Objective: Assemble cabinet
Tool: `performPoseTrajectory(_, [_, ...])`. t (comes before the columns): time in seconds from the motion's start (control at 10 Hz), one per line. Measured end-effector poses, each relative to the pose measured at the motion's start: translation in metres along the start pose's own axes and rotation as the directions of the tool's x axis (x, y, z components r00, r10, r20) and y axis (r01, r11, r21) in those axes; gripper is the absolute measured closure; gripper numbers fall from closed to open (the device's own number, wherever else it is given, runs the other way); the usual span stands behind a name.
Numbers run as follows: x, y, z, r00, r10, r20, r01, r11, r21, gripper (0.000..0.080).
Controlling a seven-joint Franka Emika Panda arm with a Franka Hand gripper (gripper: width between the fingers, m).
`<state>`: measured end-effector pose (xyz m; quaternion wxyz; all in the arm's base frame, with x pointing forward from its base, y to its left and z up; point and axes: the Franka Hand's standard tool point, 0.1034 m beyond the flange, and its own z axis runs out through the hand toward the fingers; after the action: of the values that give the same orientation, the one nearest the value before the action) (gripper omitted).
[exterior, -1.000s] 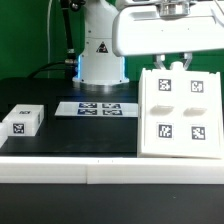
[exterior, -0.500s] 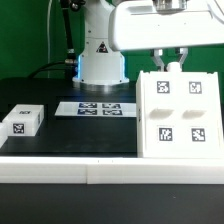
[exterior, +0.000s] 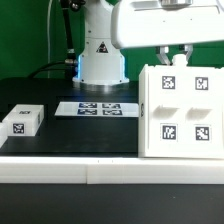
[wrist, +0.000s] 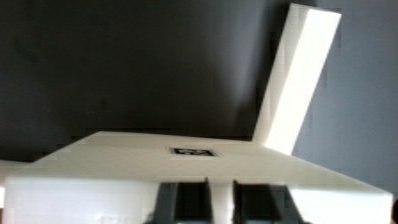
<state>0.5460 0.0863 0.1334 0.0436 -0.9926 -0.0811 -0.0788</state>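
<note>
The cabinet (exterior: pixel 182 110), a large white box with four tagged sections on its panelled face, stands upright on the black table at the exterior view's right. My gripper (exterior: pixel 176 56) comes down from above to its top, by the round white knob. In the wrist view the two dark fingers (wrist: pixel 183 203) are shut close together at the cabinet's broad white top. A small tag and a narrow white panel (wrist: pixel 299 80) show beyond them.
A small white tagged block (exterior: pixel 22 121) lies at the exterior view's left. The marker board (exterior: pixel 97 108) lies flat before the robot base (exterior: pixel 100 55). The table's white front edge (exterior: pixel 70 172) runs along the bottom.
The cabinet has turned a little and shifted slightly toward the exterior view's right, with the gripper moving along at its top.
</note>
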Motion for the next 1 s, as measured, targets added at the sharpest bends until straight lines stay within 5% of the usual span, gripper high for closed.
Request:
performPoseTrajectory(0.6, [-0.006, 0.002, 0.001, 1.000, -0.005, 0.010, 0.005, 1.000, 0.000, 0.0776])
performPoseTrajectory(1.0, [0.016, 0.001, -0.007, 0.997, -0.026, 0.072, 0.025, 1.000, 0.014, 0.0798])
